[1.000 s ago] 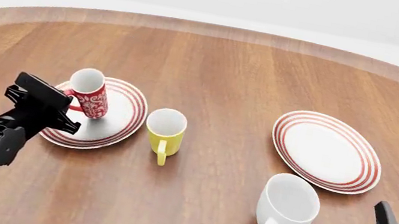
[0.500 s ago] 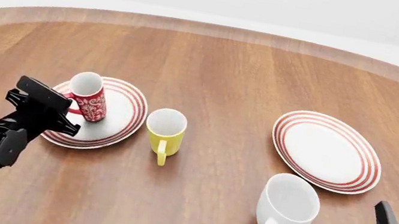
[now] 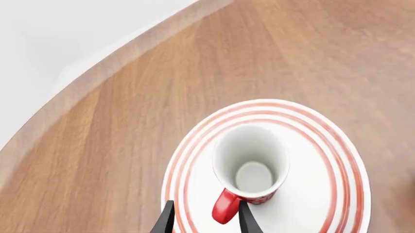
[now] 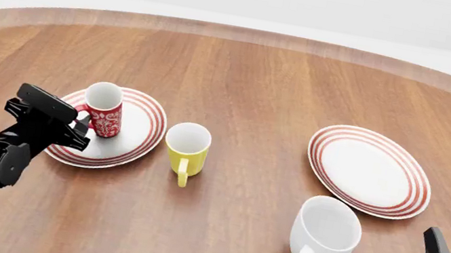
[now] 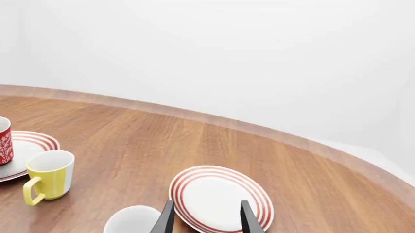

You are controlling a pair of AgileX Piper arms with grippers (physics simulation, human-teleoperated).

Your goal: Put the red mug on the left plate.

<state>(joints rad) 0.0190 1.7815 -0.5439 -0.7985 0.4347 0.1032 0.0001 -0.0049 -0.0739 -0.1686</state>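
My left gripper [image 3: 205, 219] is spread apart around the small red flowery mug's [image 4: 102, 109] handle, lower left, on the red-ringed white plate [image 4: 140, 131].

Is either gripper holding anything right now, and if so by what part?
Nothing is held. The red mug stands on the left plate; the open left gripper flanks its handle without closing. The right gripper is open.

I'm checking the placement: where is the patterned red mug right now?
In the front view, the small red mug with white swirls stands upright on the left red-ringed white plate, left of the plain yellow mug.
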